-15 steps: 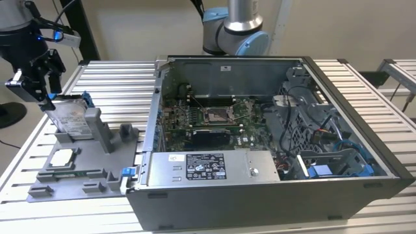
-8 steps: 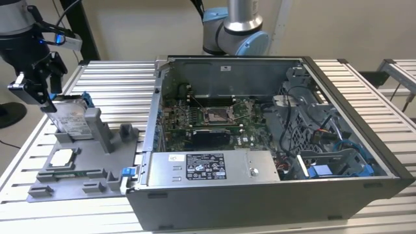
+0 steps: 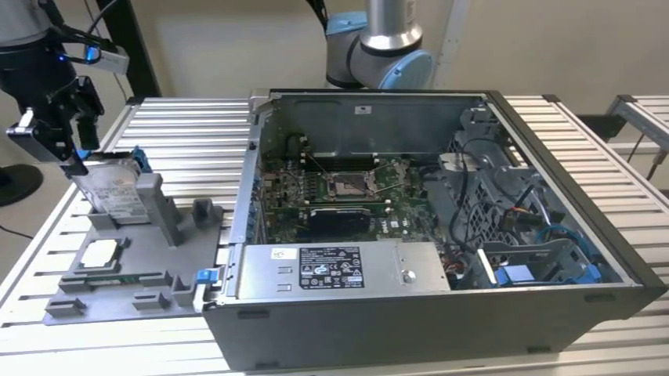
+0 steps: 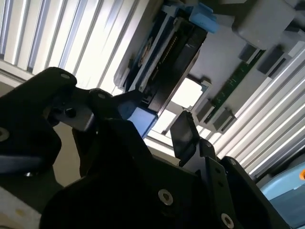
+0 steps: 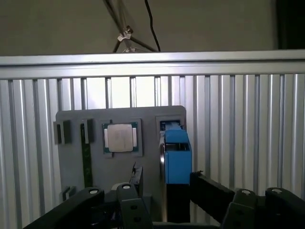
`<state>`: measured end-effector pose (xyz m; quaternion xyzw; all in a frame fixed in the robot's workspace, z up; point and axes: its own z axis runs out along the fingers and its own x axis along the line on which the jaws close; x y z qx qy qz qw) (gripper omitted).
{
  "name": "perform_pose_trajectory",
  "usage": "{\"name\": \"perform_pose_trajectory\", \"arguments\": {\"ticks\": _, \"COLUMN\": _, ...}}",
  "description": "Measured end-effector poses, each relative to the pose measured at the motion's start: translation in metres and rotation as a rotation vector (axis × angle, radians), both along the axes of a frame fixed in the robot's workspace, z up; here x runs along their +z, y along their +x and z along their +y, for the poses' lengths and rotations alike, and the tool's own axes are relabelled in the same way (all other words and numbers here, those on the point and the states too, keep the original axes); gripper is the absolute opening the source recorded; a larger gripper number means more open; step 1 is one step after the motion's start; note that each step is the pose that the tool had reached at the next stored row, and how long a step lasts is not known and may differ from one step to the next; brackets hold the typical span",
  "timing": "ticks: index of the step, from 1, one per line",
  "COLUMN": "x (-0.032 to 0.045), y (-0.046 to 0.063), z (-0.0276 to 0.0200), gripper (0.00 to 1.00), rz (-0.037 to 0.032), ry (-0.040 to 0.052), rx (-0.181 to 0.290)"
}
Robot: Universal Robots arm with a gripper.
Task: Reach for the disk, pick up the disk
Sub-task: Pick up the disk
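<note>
two jaws stand wide astride the upright disk [image 5: 177, 160], open room beside its edge.

Exterior view: high, wide, downward; both wrist views share the disk [image 5: 177, 160] closely.

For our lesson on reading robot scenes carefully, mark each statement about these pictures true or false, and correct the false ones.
1. The disk stands on edge in the grey fixture. True.
2. The gripper is inside the computer case. False: it is over the fixture, to the exterior view's left of the case.
3. The chip lies flat on the fixture. True.
4. The disk hangs in the air, clear of the fixture. False: it sits in its slot, with the open fingers on either side of its top edge.
5. The case is closed. False: it is open, and the motherboard shows.
</note>
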<state>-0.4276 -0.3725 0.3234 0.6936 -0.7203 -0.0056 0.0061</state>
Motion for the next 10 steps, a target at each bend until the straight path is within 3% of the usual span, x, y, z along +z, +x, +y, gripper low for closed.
{"name": "perform_pose_trajectory", "arguments": {"ticks": 2, "x": 0.0047, "y": 0.000, "z": 0.0001, "gripper": 1.00, "rz": 0.0000, "ry": 0.0006, "rx": 0.000}}
{"name": "perform_pose_trajectory", "arguments": {"ticks": 6, "x": 0.0057, "y": 0.000, "z": 0.0016, "gripper": 1.00, "rz": -0.0040, "ry": 0.0038, "rx": 0.000}}
{"name": "perform_pose_trajectory", "arguments": {"ticks": 10, "x": 0.0154, "y": 0.000, "z": 0.0017, "gripper": 1.00, "rz": -0.0043, "ry": 0.0088, "rx": 0.000}}
